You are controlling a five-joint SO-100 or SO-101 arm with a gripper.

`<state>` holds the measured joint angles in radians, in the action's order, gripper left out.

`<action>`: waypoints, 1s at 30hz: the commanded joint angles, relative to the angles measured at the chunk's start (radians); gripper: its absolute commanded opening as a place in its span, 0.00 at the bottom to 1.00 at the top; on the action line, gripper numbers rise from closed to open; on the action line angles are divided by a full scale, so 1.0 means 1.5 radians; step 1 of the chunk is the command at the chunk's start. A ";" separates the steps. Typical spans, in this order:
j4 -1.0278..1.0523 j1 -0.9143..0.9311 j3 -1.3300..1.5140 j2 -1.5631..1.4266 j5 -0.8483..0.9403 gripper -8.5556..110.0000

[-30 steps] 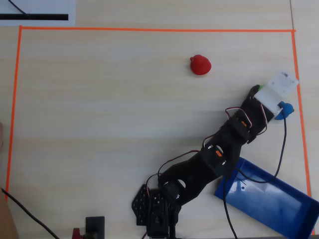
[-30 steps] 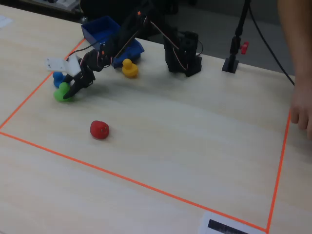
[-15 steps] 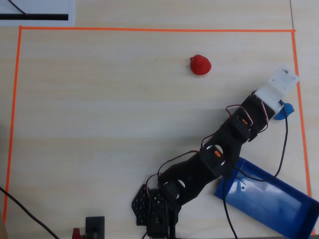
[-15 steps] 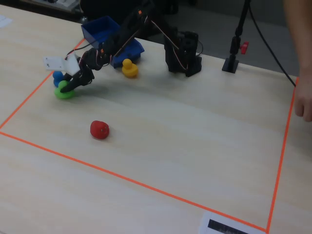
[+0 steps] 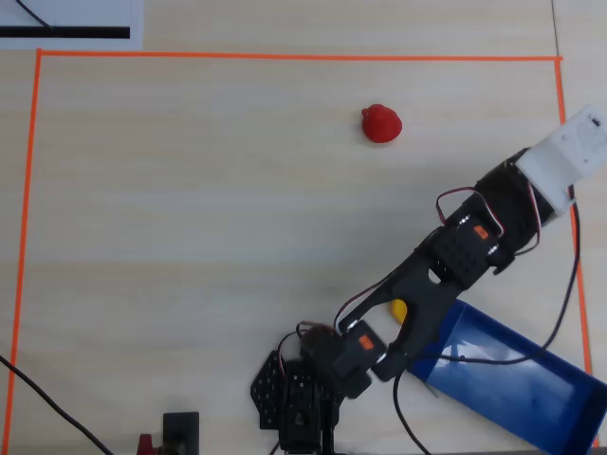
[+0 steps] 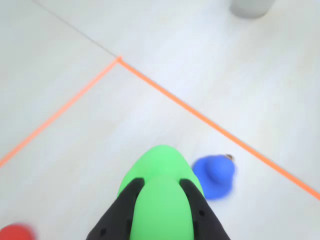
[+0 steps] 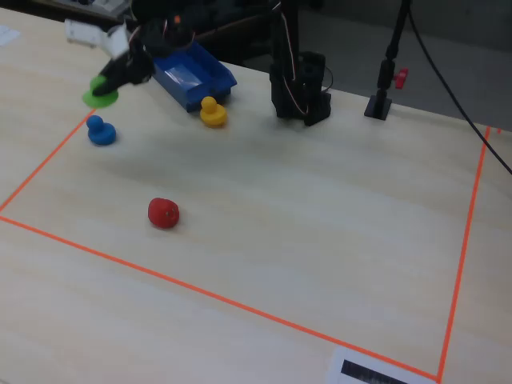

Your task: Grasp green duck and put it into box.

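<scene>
The gripper [image 7: 106, 86] hangs above the table near the taped corner, its 2 black fingers [image 6: 131, 200] closed on the green duck [image 7: 99, 90]. Directly beneath and slightly toward the camera in the fixed view stands the blue duck [image 7: 100, 131], clear of the gripper. Between the gripper and the box [image 7: 192, 74] the blue duck stands on the table; the box's near wall is low. The yellow duck [image 7: 212, 113] sits just beside the box's near corner (in the overhead view it peeks out from under the arm [image 5: 446, 275]). The red object [image 7: 163, 213] lies well apart, in the open middle of the table [image 7: 320, 216]. The arm base [image 7: 300, 92] stands beyond the box's right end.
</scene>
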<state>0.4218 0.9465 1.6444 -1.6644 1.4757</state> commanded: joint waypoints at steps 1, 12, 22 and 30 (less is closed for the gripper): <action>0.305 0.111 -0.145 -0.125 -0.005 0.07; 0.578 0.515 -0.048 -0.271 0.172 0.07; 0.435 0.497 0.239 -0.382 0.172 0.07; 0.117 0.491 0.410 -0.310 0.206 0.07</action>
<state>0.7946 1.6858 2.2243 -2.1675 1.7595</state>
